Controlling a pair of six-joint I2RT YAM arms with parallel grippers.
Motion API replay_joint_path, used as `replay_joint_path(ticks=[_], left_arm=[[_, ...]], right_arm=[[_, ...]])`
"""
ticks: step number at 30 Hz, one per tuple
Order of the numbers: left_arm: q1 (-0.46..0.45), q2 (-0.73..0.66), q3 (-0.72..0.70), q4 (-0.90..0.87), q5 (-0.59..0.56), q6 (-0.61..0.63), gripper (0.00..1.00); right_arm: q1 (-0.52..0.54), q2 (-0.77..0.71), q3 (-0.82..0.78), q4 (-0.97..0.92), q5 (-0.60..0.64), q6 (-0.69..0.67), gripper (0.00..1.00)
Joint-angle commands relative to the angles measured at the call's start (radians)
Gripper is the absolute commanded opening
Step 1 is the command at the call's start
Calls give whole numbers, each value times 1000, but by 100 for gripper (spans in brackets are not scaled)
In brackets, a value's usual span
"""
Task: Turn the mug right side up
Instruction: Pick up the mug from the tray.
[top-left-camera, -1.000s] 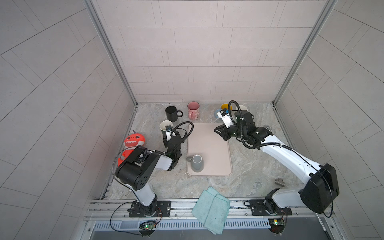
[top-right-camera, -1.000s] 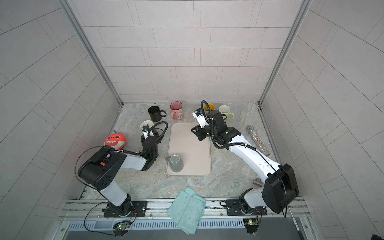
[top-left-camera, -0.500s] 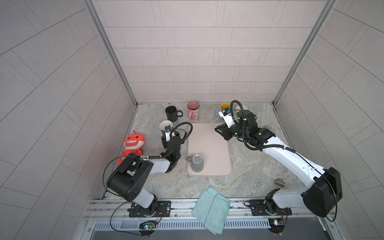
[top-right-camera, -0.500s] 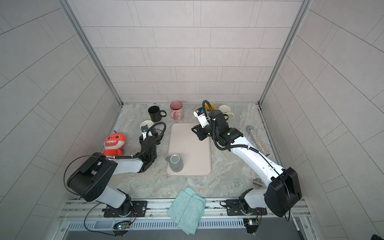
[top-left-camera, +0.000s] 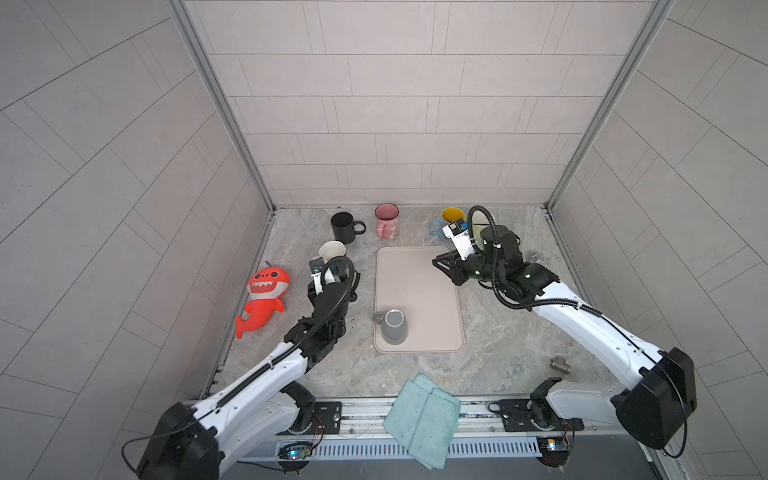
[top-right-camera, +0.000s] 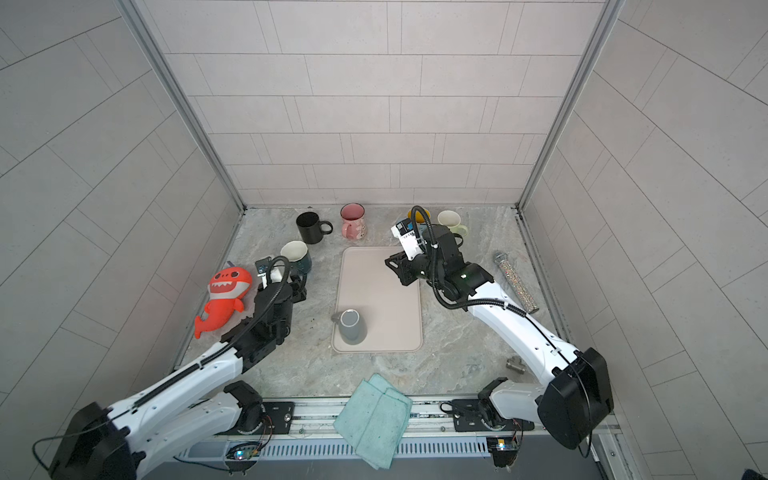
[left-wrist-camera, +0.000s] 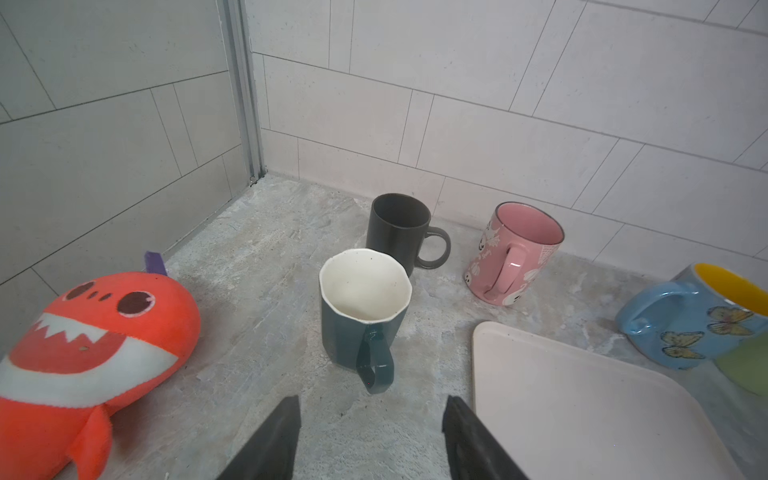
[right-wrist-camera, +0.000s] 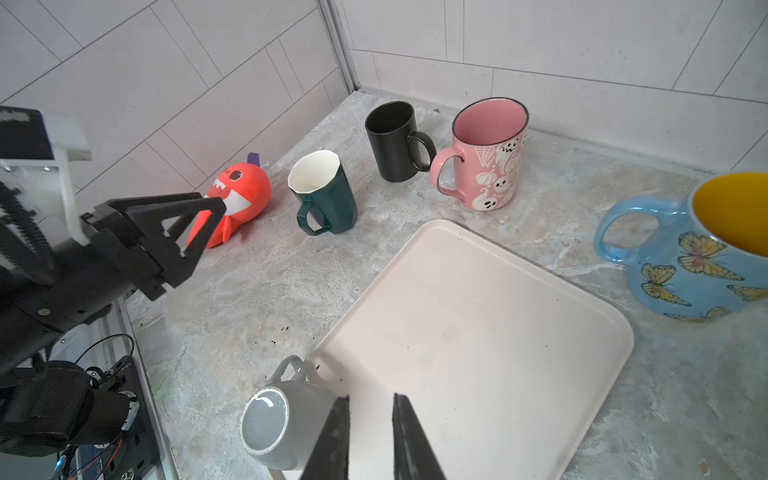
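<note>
In both top views the grey mug (top-left-camera: 394, 326) stands mouth-down, axis upright, on the tray's (top-left-camera: 419, 286) near left corner, with its handle toward the left arm. Both claws look about equally far from it.

Left wrist: the left claw (left-wrist-camera: 372, 432) is spread and empty, facing an empty teal mug (left-wrist-camera: 345, 332).

Right wrist: the right claw (right-wrist-camera: 370, 436) is barely parted and empty, aimed at the grey mug across the otherwise bare tray.

Bright, even, diffuse light fills the cell. Shadows are soft and short, and a faint one lies beside the grey mug (top-left-camera: 394, 326) on the tray (top-left-camera: 419, 270) in both top views. In the right wrist view a white glint sits on that mug's base. In the left wrist view the handle of the teal mug (left-wrist-camera: 361, 307) shines. Tile lines run straight to the edges of every view. The dark fingers (left-wrist-camera: 274, 444) nearest each wrist lens look soft.
</note>
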Motion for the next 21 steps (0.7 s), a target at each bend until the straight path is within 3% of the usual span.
replay_joint_path(ticks=[1,4,7,10,13,17,21], left_arm=[[-6,-120,147,-462,57,-108,57],[-4,-135,330,-774,97,-194,57],[-2,-27,550,-1067,193,-276,58],[-1,102,711,-1260,384,-336,58],[6,209,786,-1297,627,-375,56],[42,253,810,-1231,799,-419,54],[239,277,784,-1234,999,-423,55]], right_arm=[[9,-34,21,-20,-10,18,21],[13,-24,57,-71,-26,21,21],[19,-18,86,-120,-30,18,22],[20,-16,103,-153,-30,16,24],[20,-1,132,-192,-29,9,24],[20,18,159,-221,-34,0,25],[19,44,186,-249,-51,-7,25]])
